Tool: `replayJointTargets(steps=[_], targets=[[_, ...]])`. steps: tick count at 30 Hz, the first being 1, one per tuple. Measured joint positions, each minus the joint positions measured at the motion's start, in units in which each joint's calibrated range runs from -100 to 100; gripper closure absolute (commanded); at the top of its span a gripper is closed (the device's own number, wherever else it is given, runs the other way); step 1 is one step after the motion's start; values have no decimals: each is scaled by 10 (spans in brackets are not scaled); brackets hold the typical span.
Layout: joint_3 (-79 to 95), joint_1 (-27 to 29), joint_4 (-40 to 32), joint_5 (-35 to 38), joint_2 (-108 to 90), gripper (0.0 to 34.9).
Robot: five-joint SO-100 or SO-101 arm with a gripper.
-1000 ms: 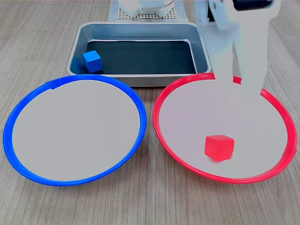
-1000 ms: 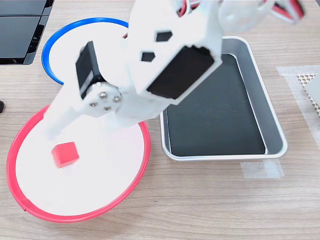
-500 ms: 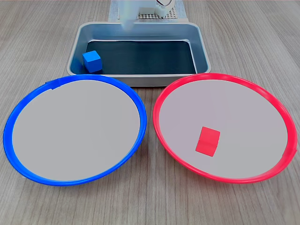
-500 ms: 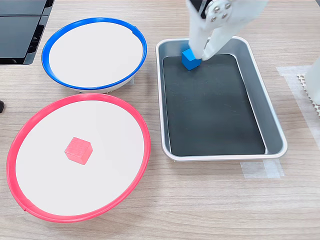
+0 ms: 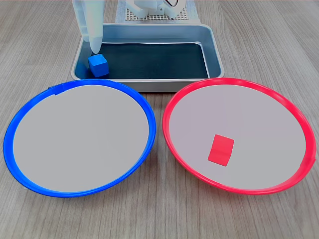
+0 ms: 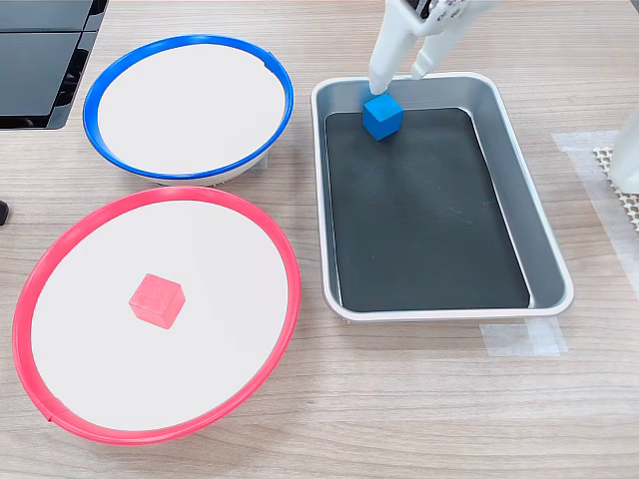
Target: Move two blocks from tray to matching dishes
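The blue block (image 5: 97, 64) (image 6: 381, 115) sits at one end of the grey tray (image 5: 215, 50) (image 6: 546, 239), on its black bottom. The white claw (image 5: 94, 46) (image 6: 397, 75) hangs just above it with its fingers apart, holding nothing. The red block (image 5: 221, 149) (image 6: 157, 299) lies in the red-rimmed dish (image 5: 294, 112) (image 6: 285, 309); the blue-rimmed dish (image 5: 20, 169) (image 6: 180, 45) is beside it. All rest on a pale wood-grain table (image 5: 279, 45) (image 6: 419, 399). In the second exterior view, clear tape (image 6: 523, 338) is stuck beside the tray and a dark object (image 6: 40, 60) lies at the upper left corner.
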Motion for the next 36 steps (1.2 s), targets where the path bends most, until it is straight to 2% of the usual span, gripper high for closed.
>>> replayJointTargets(steps=[6,10,17,18,19,24,26,28,30,31,33,36], targets=[[4,-8,-51,1,37,202],[9,-25,-69,1,44,231],[44,-35,-86,13,50,253],[49,-35,-86,15,50,280],[51,-35,-86,16,50,346],[50,-61,-74,12,50,347],[8,-90,-8,-6,50,347],[-22,-117,29,-17,50,347],[-94,-165,95,-56,54,347],[-119,-177,105,-70,58,347],[-200,-202,100,-124,84,347],[-281,-207,51,-183,130,347]])
